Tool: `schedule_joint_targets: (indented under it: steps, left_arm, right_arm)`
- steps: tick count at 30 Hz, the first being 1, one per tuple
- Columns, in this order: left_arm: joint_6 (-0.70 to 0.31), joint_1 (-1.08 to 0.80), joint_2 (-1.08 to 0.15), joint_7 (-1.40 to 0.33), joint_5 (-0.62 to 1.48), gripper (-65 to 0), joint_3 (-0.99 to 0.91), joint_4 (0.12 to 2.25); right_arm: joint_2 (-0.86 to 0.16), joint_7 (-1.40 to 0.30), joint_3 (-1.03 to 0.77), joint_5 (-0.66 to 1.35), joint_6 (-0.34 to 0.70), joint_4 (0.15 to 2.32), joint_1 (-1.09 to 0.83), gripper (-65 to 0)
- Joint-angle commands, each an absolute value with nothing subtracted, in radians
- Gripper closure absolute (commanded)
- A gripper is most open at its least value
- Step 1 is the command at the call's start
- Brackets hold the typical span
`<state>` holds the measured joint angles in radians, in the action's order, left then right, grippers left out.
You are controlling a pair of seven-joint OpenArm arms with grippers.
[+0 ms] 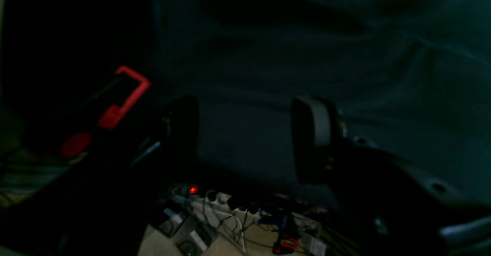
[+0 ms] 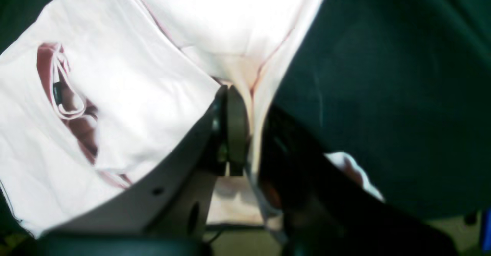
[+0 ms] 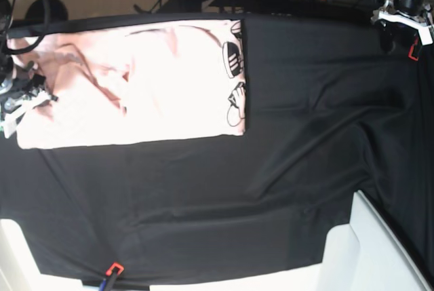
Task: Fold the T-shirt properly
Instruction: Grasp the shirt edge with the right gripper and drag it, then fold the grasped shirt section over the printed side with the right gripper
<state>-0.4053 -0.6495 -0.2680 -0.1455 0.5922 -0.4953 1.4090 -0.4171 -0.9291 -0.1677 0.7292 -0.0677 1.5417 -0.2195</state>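
The pale pink T-shirt (image 3: 135, 87) lies folded on the black table cloth (image 3: 271, 189) at the far left, with black graphics (image 3: 234, 81) showing along its right edge. My right gripper (image 3: 27, 98) is at the shirt's left edge. In the right wrist view it (image 2: 247, 133) is shut on a pinched fold of the shirt (image 2: 134, 75), whose neck opening (image 2: 65, 94) lies to the left. My left gripper (image 3: 397, 23) is at the far right corner, away from the shirt. In the left wrist view it (image 1: 247, 137) is open and empty over black cloth.
A red clamp (image 1: 126, 94) sits at the table's far right corner, also in the base view (image 3: 411, 51). A power strip (image 1: 215, 200) and cables lie beyond the far edge. White panels (image 3: 380, 250) stand at the front right. A small red-orange clip (image 3: 114, 269) is at the front edge.
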Motion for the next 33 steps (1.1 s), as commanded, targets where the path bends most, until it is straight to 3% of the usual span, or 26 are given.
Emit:
schedule_joint_targets:
  steps: [1,9,14,21,24,33]
  left_arm:
    - [-0.410,-0.657,-0.282,-0.122,0.602,-37.1,-0.504,1.422]
    - [-0.410,-0.659,-0.282,-0.122,0.595,-37.1,-0.504,1.420]
    - [-0.410,-0.657,-0.269,-0.122,0.412,-37.0,-0.504,1.415]
    - [-0.410,-0.615,-0.165,-0.122,0.232,-37.0,-0.633,1.422]
    - [-0.410,-0.613,-0.162,-0.122,0.189,-37.0,-0.645,1.423]
    - [-0.410,-0.621,-0.162,-0.120,0.176,-37.0,-0.651,1.422]
  right_arm:
    - [-0.410,-0.917,-0.159,0.740,-0.096,1.590,-0.209,-0.1]
    - [-0.395,-0.924,0.073,0.742,-0.426,1.773,-0.211,-0.1]
    - [-0.357,-0.926,0.199,0.745,-0.590,1.825,-0.208,-0.1]
    - [-0.298,-0.926,0.344,0.743,-0.615,1.837,-0.177,-0.1]
    - [-0.283,-0.926,0.403,0.743,-0.693,1.837,-0.156,-0.1]
    - [-0.232,-0.966,0.615,0.745,-0.698,1.814,-0.047,-0.1]
